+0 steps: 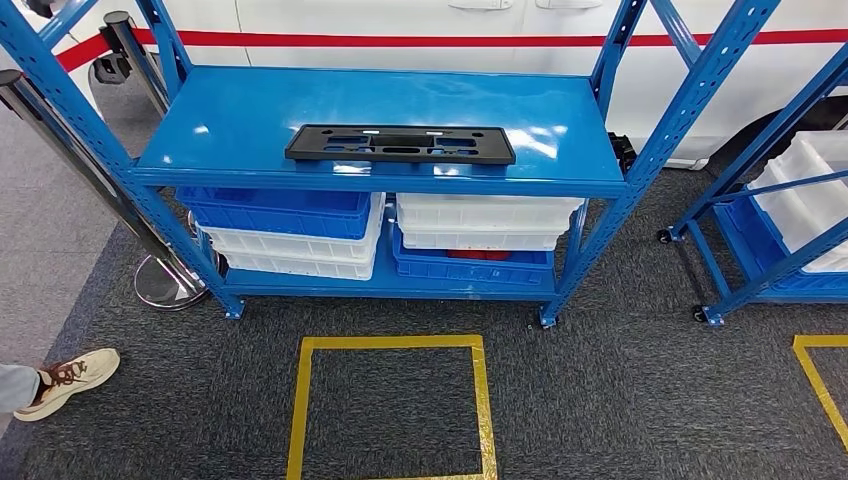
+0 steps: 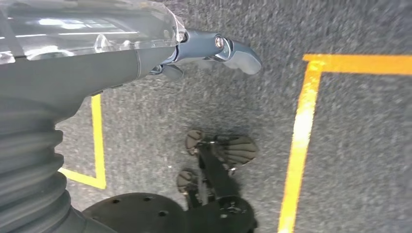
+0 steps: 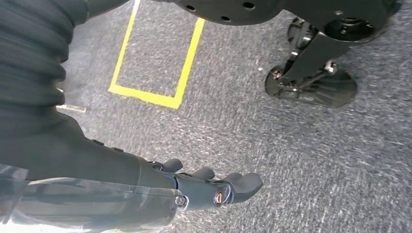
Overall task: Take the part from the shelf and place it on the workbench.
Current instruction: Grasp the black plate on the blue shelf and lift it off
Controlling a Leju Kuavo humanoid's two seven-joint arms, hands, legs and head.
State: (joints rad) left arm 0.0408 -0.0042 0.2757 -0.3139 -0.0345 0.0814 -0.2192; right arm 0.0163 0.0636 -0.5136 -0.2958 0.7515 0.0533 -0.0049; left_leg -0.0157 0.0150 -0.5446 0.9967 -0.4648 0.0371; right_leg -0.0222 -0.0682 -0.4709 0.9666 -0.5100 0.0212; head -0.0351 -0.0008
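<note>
Blue steel shelf rack (image 1: pixel 250 110) stands on dark grey carpet (image 1: pixel 620 380), its glossy top deck bare apart from the part. Behind the rack runs a white vehicle body (image 1: pixel 400 15) with a red stanchion belt stretched in front of it. A second blue rack (image 1: pixel 775 230), on castors, stands to the right of the main rack and holds a white bin (image 1: pixel 815 185). On the main rack's lower deck, left stack: a blue crate (image 1: pixel 275 212) on top of white crates (image 1: pixel 290 252); right stack: white crates (image 1: pixel 485 222) on top of a blue crate (image 1: pixel 470 268), something red just visible inside that one. The part, a long flat black plastic panel (image 1: pixel 400 144) with rectangular cut-outs, lies flat on the top deck of the main rack, near its front edge and about central, with nothing touching it. On the carpet in front of the rack a square is marked in yellow tape (image 1: pixel 390 345); another taped corner (image 1: pixel 815 345) lies off to the right of it. A chrome stanchion base (image 1: pixel 165 280) sits by the rack's left front leg. A person's tan shoe (image 1: pixel 70 380) rests on the carpet well left of the taped square. Left hand (image 2: pixel 214 51) hangs over carpet beside a yellow tape line, fingers loosely extended, holding nothing. Right hand (image 3: pixel 214 187) likewise hangs over bare carpet, fingers apart and slightly curled, empty.
</note>
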